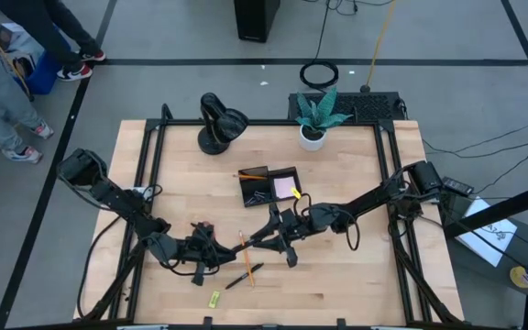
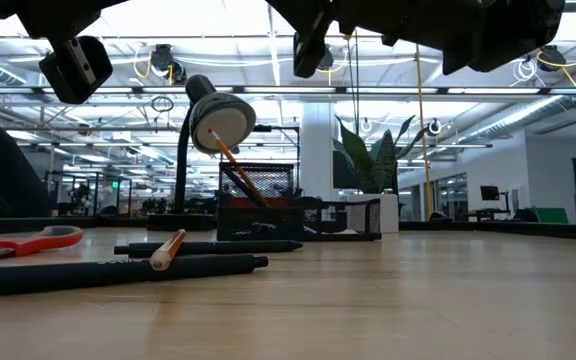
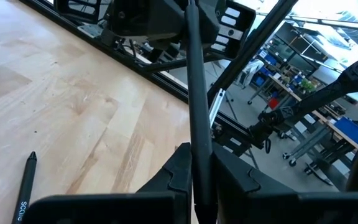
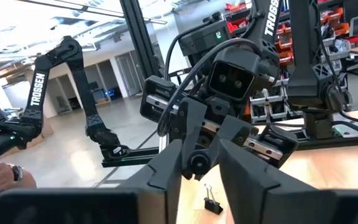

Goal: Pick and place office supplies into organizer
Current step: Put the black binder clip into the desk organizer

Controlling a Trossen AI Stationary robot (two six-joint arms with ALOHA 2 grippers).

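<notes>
A black pen (image 3: 196, 87) hangs in the air between my two grippers above the table's middle. My left gripper (image 1: 216, 246) is shut on one end and my right gripper (image 1: 269, 236) is closing on the other. They face each other. The black organizer (image 1: 269, 186) stands farther back, with the pink sticky-note pad (image 1: 285, 186) in it and an orange pencil (image 2: 233, 165) leaning out of it. On the table lie an orange pencil (image 1: 244, 257), a black pen (image 1: 244, 275), a yellow-green piece (image 1: 214, 298), red-handled scissors (image 2: 28, 240) and a black clip (image 4: 213, 205). My left gripper pinches the black pen's near end (image 3: 199, 177) between its two fingers. The pen runs on from the fingers toward the other gripper, lifted clear of the table. My right gripper is closing on the pen's other end (image 4: 197, 163) between its two fingers, coming level from the table's right. The pen points back between the fingers.
A black desk lamp (image 1: 220, 124) and a white plant pot (image 1: 313, 136) stand at the far edge. Two pens (image 2: 208, 246) and a pencil (image 2: 168, 250) lie crossed near the front. Bare wood lies at the near right. A person's legs (image 1: 7, 110) show beyond the left corner.
</notes>
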